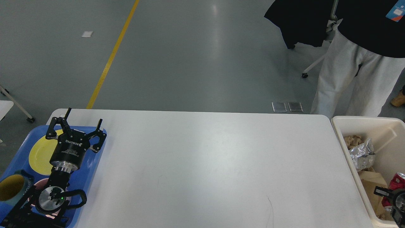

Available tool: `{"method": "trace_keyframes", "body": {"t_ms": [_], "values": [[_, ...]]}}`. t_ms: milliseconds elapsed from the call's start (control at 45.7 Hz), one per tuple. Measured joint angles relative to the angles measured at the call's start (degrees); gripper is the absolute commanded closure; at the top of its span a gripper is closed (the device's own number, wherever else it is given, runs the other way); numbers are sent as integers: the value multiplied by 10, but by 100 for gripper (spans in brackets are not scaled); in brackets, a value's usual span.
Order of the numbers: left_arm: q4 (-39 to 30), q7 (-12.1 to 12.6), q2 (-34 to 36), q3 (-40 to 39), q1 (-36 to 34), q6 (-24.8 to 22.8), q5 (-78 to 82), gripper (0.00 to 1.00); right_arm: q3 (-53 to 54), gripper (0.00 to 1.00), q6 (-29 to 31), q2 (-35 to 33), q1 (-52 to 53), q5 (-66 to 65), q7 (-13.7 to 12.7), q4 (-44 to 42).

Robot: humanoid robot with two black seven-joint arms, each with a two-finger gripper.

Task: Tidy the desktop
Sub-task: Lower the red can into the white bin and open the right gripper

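Observation:
The desktop [205, 158] is a wide white tabletop that fills the lower view. My left gripper [84, 116] is open and empty, held over the far end of a blue tray [95, 158] on the table's left end. My right gripper [385, 189] shows only in part at the lower right edge, over a cream-white bin [364, 119]. It appears shut on a red can [397, 181], with one finger hidden behind the can.
The tray holds a yellow plate [38, 155], a teal cup with a yellow inside [11, 188] and a pink dish [42, 183]. The bin holds crumpled foil [362, 155] and brown paper [373, 186]. A person [348, 79] stands beyond the table's far right corner.

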Motion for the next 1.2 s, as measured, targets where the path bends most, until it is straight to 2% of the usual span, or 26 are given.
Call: {"method": "trace_keyframes", "body": {"t_ms": [328, 416, 482, 657, 745, 766, 832, 920, 985, 1007, 1095, 1204], "values": [[0, 0, 0, 0, 0, 0, 0, 4, 6, 0, -13, -4, 7, -1, 1, 2], [0, 0, 0, 0, 0, 0, 0, 4, 49, 0, -16, -6, 17, 7, 4, 1], [0, 0, 0, 0, 0, 0, 0, 4, 147, 0, -16, -14, 28, 12, 5, 2], [0, 0, 0, 0, 0, 0, 0, 4, 547, 0, -13, -57, 46, 11, 14, 56], [0, 0, 0, 0, 0, 0, 0, 4, 750, 0, -10, -90, 45, 11, 39, 117], [0, 0, 0, 0, 0, 0, 0, 4, 858, 0, -9, -99, 38, 11, 54, 156], [0, 0, 0, 0, 0, 0, 0, 4, 1029, 0, -7, -102, 10, 10, 74, 215], [0, 0, 0, 0, 0, 0, 0, 4, 1180, 0, 8, -84, -38, 9, 92, 287], [0, 0, 0, 0, 0, 0, 0, 4, 1266, 0, 42, -65, -68, 0, 99, 336], [0, 0, 0, 0, 1, 0, 0, 4, 1298, 0, 77, -55, -85, -16, 102, 355], [0, -1, 0, 0, 1, 0, 0, 4, 1333, 0, 147, -28, -106, -59, 105, 376], [0, -1, 0, 0, 1, 0, 0, 4, 1360, 0, 179, 23, -118, -95, 109, 382]]}}
